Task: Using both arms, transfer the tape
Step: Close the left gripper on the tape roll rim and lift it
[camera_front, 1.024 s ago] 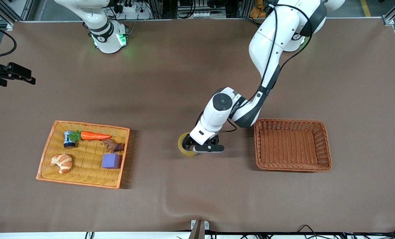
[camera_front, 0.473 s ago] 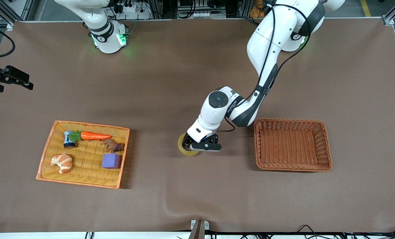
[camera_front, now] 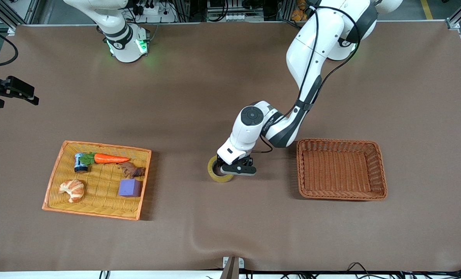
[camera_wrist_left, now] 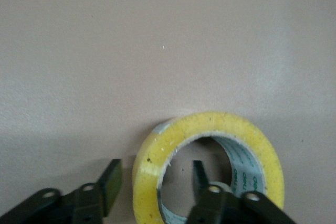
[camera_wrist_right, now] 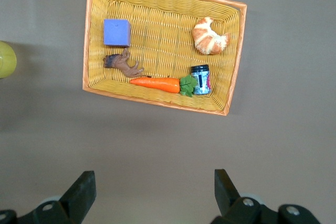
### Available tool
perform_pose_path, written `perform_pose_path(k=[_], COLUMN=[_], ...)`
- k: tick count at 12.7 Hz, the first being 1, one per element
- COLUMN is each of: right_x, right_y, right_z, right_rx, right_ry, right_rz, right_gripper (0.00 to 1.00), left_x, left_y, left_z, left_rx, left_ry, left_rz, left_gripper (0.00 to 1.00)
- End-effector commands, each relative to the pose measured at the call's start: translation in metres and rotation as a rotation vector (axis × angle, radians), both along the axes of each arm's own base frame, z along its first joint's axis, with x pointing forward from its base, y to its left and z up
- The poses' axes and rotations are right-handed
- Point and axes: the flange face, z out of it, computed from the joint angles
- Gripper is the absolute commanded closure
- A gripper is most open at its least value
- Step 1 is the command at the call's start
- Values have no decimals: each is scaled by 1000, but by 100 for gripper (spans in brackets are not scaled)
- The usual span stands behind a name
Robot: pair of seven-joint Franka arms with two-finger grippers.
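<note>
The tape (camera_front: 214, 176), a yellowish ring, lies flat on the brown table mid-way between the two baskets. My left gripper (camera_front: 233, 168) is down at it. In the left wrist view the tape (camera_wrist_left: 210, 124) fills the lower middle and the left gripper (camera_wrist_left: 155, 169) is open, one finger inside the ring and one outside, straddling its wall without pinching it. My right gripper (camera_front: 13, 92) waits open and empty, high over the right arm's end of the table. In the right wrist view the right gripper (camera_wrist_right: 153, 178) holds nothing, and the tape (camera_wrist_right: 6, 59) shows at the frame's edge.
A yellow wicker tray (camera_front: 56, 174) toward the right arm's end holds a carrot (camera_front: 110, 158), a croissant (camera_front: 72, 189), a purple cube (camera_front: 129, 188), a small can (camera_front: 80, 162) and a brown figure. An empty brown wicker basket (camera_front: 381, 170) stands toward the left arm's end, beside the tape.
My left gripper has shifted a little toward the right arm's end and settled onto the tape, which has not moved. My right gripper drew slightly outward, then held still.
</note>
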Motion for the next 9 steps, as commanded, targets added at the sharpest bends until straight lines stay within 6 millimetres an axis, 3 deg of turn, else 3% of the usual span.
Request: perform_pose_path(k=[1, 4, 7, 9], right_x=[-9, -9, -9, -10], right_y=[-1, 1, -2, -3], right_z=[4, 4, 4, 5], right_rx=[1, 1, 1, -3], right_ry=[-23, -25, -22, -21], right_rz=[5, 8, 2, 7], right_gripper=[0, 0, 0, 0], left_x=[-8, -1, 22, 41], left_y=[-6, 2, 40, 92], left_z=[-9, 0, 82, 142], left_rx=[28, 60, 192, 249], left_ry=[-12, -2, 29, 71], left_rz=[-24, -18, 33, 112], left_gripper=[100, 100, 100, 100])
